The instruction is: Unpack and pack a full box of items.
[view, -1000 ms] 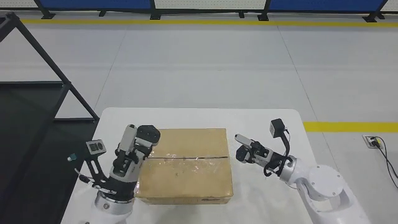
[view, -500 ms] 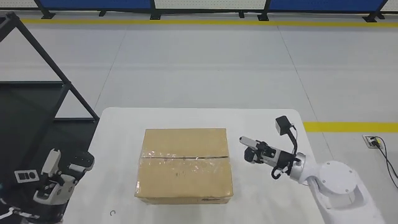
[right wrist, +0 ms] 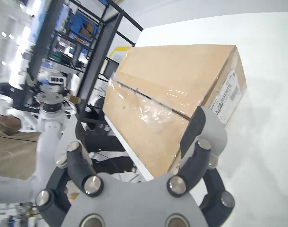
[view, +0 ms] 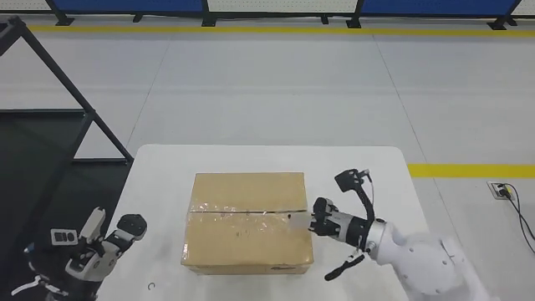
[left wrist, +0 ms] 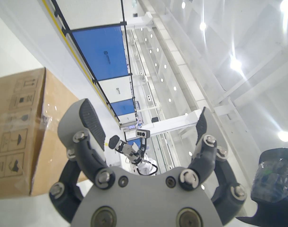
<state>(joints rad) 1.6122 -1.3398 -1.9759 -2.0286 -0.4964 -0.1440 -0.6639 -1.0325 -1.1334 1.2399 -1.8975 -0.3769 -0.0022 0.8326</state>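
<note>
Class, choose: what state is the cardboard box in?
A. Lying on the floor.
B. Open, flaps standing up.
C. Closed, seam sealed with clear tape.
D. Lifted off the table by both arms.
C: the cardboard box rests on the table, flaps shut, with clear tape along the seam.

The top view looks down from above the arms onto the whole tabletop (view: 351, 163) and the floor behind it. The left wrist view sits low, well off the box (left wrist: 18, 131), tilted up toward the ceiling. The right wrist view faces along that same box from close by.
</note>
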